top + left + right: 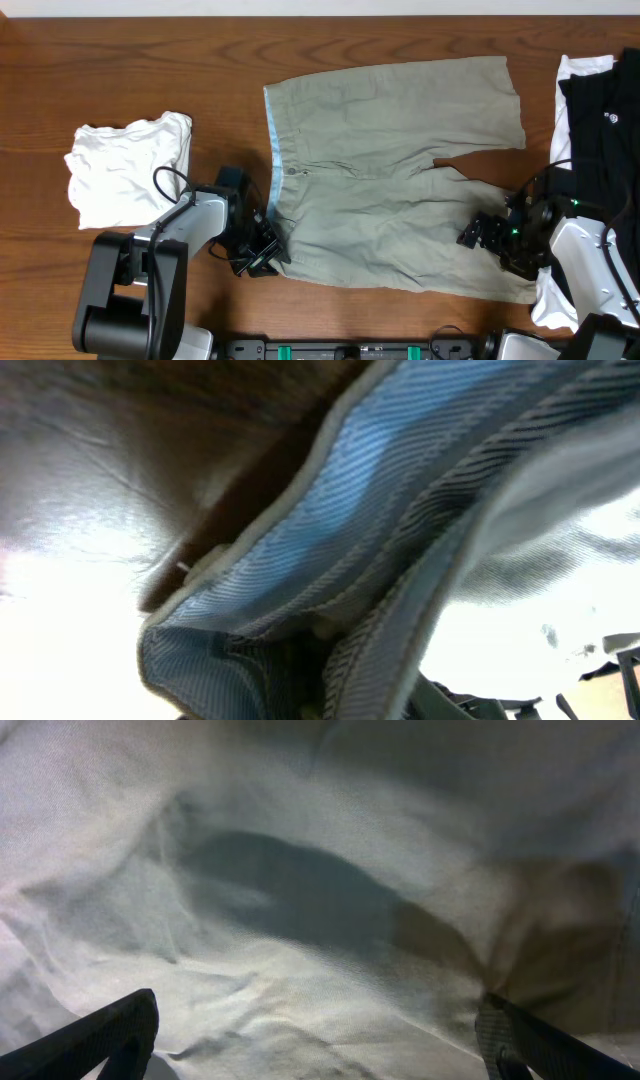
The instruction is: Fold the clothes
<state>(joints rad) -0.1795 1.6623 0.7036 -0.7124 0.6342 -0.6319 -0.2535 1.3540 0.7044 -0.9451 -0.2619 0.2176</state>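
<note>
A dark brown wooden table (120,60) with a clear grain filled the overhead view, and a pale strip (300,8) showed beyond its far edge; nothing more of the room could be seen. The khaki shorts (390,170) lay spread flat at the table's middle, the pale blue waistband (272,150) toward the left and the 2 legs toward the right. A crumpled white garment (125,170) sat well apart on the left, and a black garment (605,110) lay at the right edge.

The left gripper (262,252) was at the near corner of the waistband, whose blue lining filled its wrist view; whether its jaws had closed on the cloth could not be told. The right gripper (478,233) stood over the near leg, its fingers (110,1035) spread wide and holding nothing.
</note>
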